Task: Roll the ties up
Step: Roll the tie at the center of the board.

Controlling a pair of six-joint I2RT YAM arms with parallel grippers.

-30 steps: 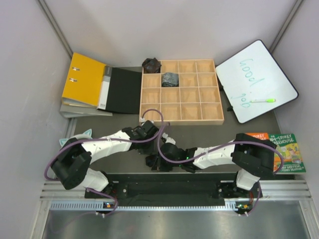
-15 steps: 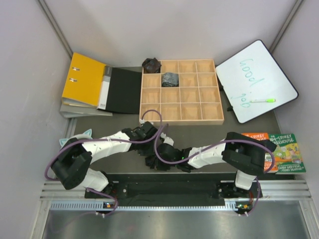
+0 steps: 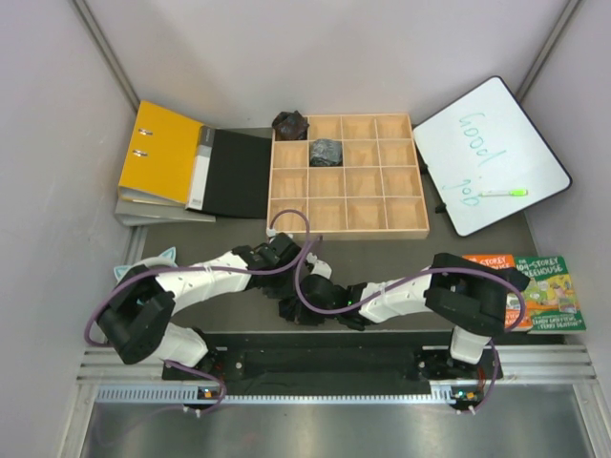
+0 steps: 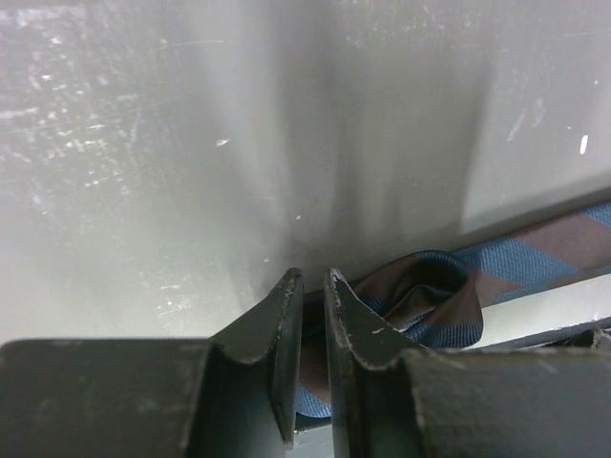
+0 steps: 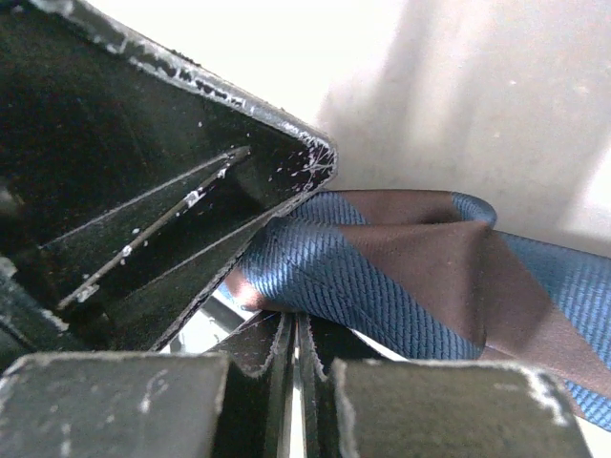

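We see three ties. Two are rolled into small coils in the wooden tray. A brownish-black coil sits in the far-left corner compartment and bulges over its rim. A greyish coil sits one row nearer and one column to the right. The striped tie has broad diagonal bands of blue twill and brown. It lies unrolled on the table at the near middle, doubled over into a loose fold, with its strip running on flat beyond.

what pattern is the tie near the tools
The tie has blue and brown stripes, clearest in right wrist view.
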